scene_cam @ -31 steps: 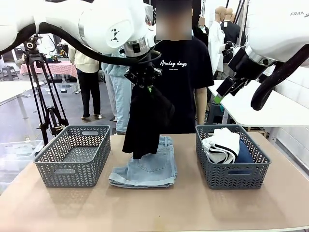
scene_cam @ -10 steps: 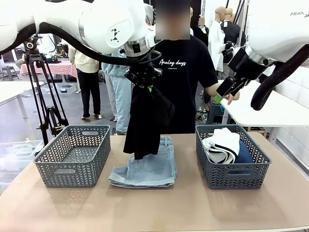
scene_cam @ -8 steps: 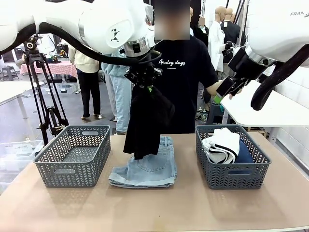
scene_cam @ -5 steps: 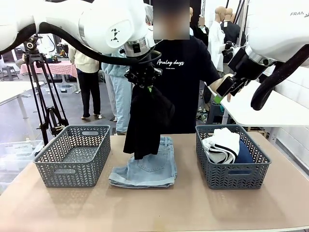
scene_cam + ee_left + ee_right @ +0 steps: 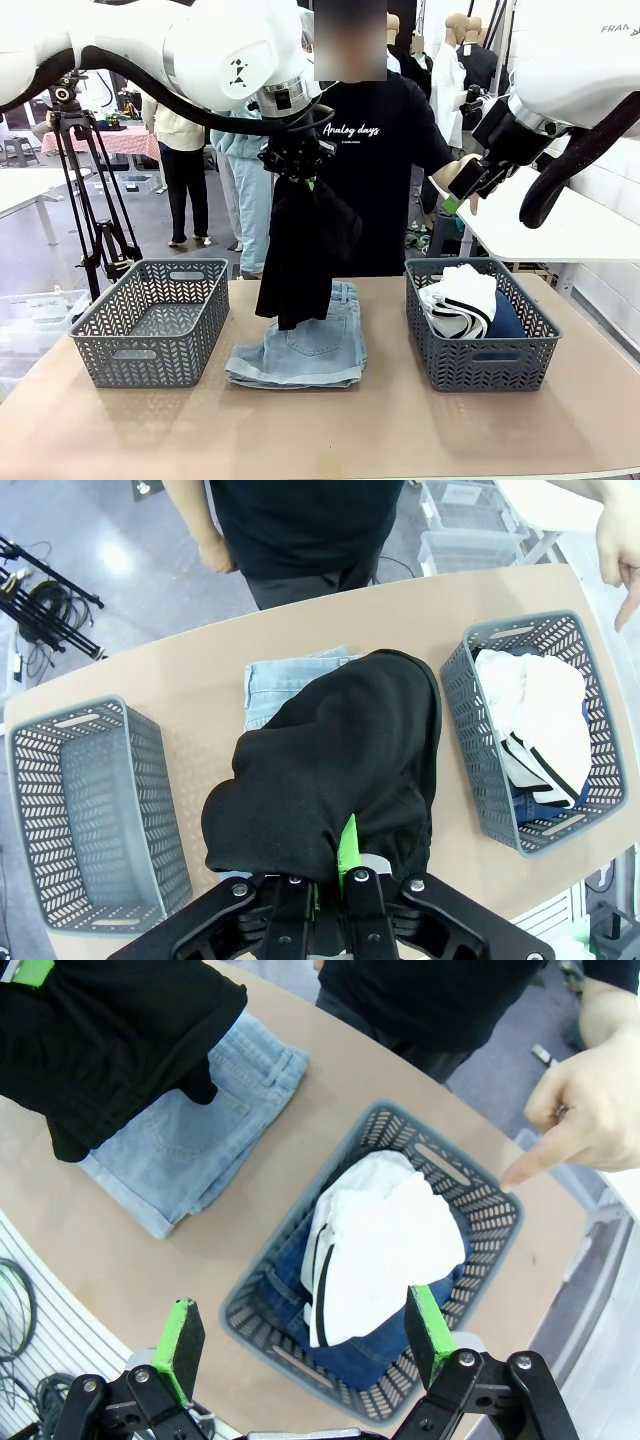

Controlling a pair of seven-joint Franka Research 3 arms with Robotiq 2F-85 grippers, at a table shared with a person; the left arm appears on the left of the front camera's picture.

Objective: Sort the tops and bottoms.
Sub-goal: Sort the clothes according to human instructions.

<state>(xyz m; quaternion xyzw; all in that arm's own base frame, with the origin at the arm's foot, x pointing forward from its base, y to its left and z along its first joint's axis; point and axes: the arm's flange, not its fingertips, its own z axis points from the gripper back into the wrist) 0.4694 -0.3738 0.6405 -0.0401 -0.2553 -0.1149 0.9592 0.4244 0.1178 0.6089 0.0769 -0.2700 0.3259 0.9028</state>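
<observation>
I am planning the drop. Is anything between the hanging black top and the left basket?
Nothing visible does. The black top hangs from the left gripper above the pale shorts, beside the left basket.

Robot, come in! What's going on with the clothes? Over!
Left gripper shut on black top, hanging over light-blue shorts. Right gripper open above right basket: white striped top, dark denim inside. Person's hand pointing toward it.

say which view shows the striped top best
Right wrist view: it looks down on the striped top, lying over dark blue denim in the basket. Front view hides its lower part behind the basket wall; left wrist view shows it smaller.
</observation>
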